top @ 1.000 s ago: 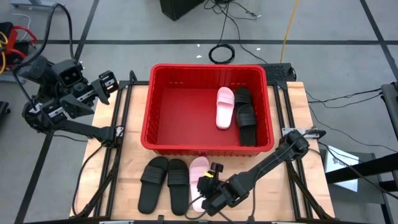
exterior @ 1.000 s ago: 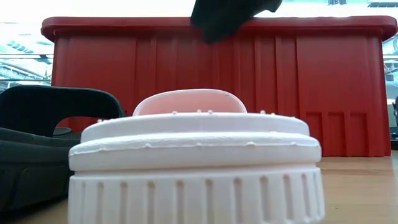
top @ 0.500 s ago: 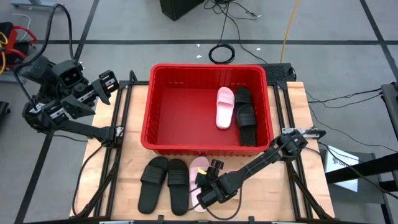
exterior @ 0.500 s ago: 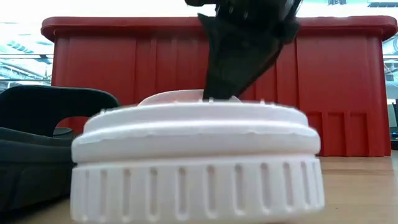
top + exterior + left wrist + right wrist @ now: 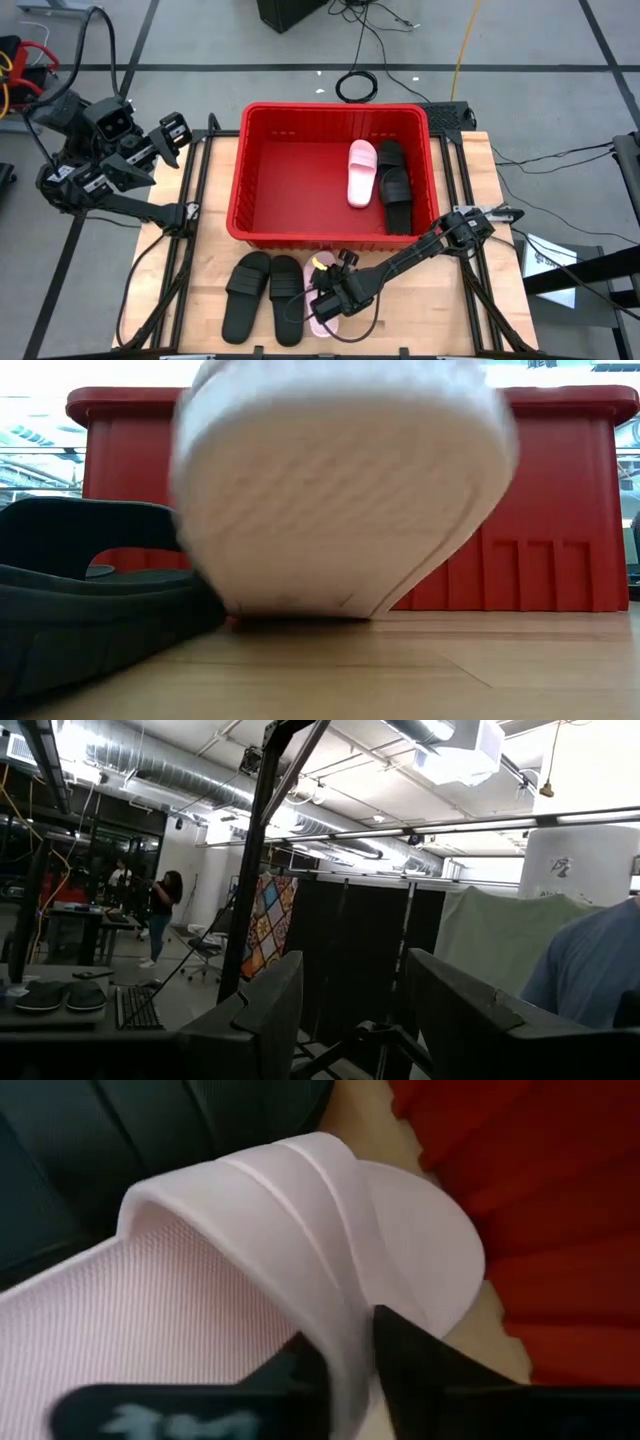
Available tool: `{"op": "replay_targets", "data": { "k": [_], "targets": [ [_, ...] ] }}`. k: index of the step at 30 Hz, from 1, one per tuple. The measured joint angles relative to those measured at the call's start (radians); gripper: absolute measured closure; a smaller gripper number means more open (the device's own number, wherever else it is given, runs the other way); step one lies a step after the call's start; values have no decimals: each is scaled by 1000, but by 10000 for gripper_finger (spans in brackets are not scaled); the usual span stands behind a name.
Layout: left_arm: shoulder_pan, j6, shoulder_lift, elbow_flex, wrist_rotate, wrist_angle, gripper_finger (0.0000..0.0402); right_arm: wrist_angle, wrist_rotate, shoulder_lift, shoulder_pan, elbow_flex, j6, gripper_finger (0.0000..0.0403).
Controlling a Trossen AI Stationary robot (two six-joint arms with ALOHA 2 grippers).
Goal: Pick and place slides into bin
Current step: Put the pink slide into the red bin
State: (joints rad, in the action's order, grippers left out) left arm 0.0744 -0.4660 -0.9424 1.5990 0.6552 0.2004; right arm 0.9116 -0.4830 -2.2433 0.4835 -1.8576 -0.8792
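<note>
now tilted up, pink slide (image 5: pixel 318 300) strap pinched in right jaws (image 5: pixel 331 303).

Six slides in all: four black, two pale pink. One red bin (image 5: pixel 243 180) holds three of them, a pink slide (image 5: pixel 361 173) and two black slides (image 5: pixel 395 190). On the table (image 5: pixel 470 300), by its front edge, lie two black slides (image 5: pixel 264 296) and one pink slide (image 5: pixel 320 312).
</note>
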Motion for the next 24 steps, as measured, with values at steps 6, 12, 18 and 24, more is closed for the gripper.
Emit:
{"op": "replay_targets", "data": {
  "k": [6, 12, 18, 24],
  "targets": [
    [0, 6, 0, 0, 0, 2, 215, -5, 42, 0, 1, 0, -5, 390],
    [0, 14, 0, 0, -1, 7, 215, -16, 100, 0, 3, 1, -14, 397],
    [0, 16, 0, 0, -1, 7, 215, -25, 121, 20, 9, 2, -25, 399],
    [0, 13, 0, 0, 0, 7, 215, -3, 131, 67, 10, 2, -15, 401]
  ]
}}
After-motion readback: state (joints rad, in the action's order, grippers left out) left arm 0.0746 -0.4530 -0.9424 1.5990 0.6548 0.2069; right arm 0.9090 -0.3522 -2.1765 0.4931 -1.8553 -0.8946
